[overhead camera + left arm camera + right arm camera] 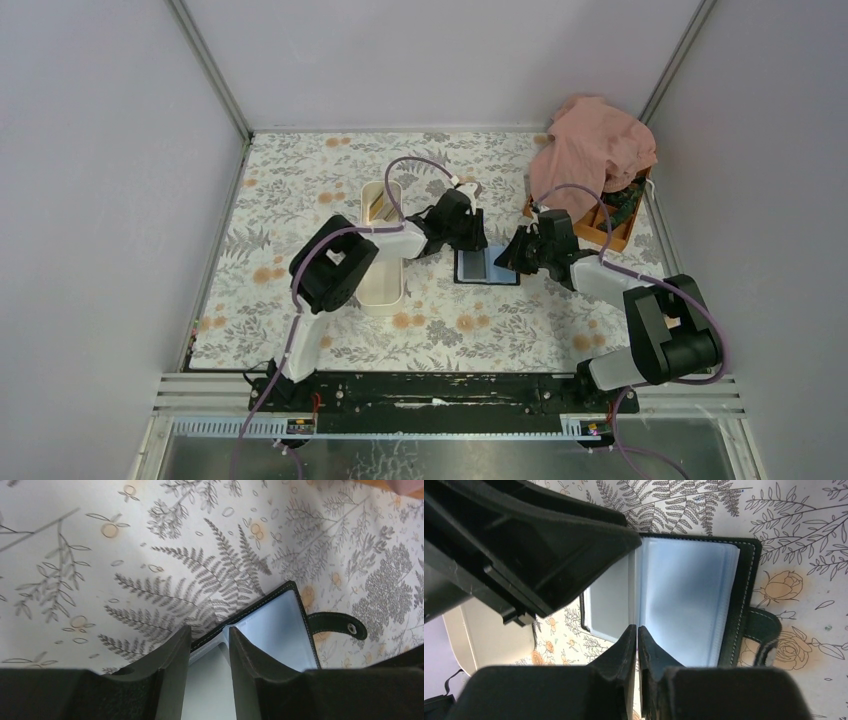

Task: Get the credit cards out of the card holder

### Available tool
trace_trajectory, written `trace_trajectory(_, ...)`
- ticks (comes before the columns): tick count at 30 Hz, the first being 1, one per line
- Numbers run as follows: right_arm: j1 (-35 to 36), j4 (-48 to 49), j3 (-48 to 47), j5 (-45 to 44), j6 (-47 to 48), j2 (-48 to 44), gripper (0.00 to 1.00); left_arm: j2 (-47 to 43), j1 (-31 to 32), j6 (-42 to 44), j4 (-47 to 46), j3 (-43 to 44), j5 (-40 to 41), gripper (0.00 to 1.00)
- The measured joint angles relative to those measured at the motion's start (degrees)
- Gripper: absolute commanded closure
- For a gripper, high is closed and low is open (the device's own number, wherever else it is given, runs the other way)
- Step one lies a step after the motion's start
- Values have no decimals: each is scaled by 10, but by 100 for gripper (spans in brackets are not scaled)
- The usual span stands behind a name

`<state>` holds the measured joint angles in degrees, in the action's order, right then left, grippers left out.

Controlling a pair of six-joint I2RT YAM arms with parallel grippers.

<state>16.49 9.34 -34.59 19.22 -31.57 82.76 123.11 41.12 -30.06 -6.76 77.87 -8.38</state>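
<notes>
The left gripper (210, 636) stands half-spread astride the middle of the back edge of the card holder (487, 267), with no firm pinch to be seen. If it closes off-centre on that stitched edge, I judge the light wallet would skid or flip shut instead of lying pinned. The card holder lies open and flat at mid-table, near the white tray (385, 287) and at its 3 o'clock, glossy sleeves upward. They look slippery and no card shows plainly in them, so a jaw could catch plastic alone. At the holder's 2 o'clock the right gripper (637, 630) has its jaws almost together at the central fold, seemingly nipping a thin clear leaf, though I cannot tell for sure. A pull there might lift the whole holder or tear a sleeve, and the two claws sit close enough to knock together. The left arm (330, 262) rises from its base, folds at the elbow and reaches toward 2 o'clock, wrist tipped down. The right arm (665, 335) folds likewise and reaches toward 10 o'clock, low over the holder.
</notes>
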Motion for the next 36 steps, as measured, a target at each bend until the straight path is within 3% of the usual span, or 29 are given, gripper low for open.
trace_trajectory(8,0,6,6,9,-2,3,84,-16,9,-2,-10,-25,3,54)
trace_trajectory(17,0,40,6,49,-9,46,68,-115,8,-6,6,-98,24,66)
trace_trajectory(21,0,50,6,59,-11,61,66,-163,8,-28,-24,-152,24,75)
trace_trajectory(22,0,51,6,60,-11,63,66,-170,8,-35,-32,-167,22,81)
trace_trajectory(23,0,53,6,61,-11,65,66,-174,9,-44,-41,-186,19,95)
trace_trajectory(24,0,54,6,63,-11,66,66,-176,9,-54,-45,-199,17,100)
trace_trajectory(29,0,67,9,73,-13,71,64,-162,28,-83,-62,-244,8,100)
trace_trajectory(36,-5,83,18,73,-14,73,64,-148,36,-97,-91,-245,4,100)
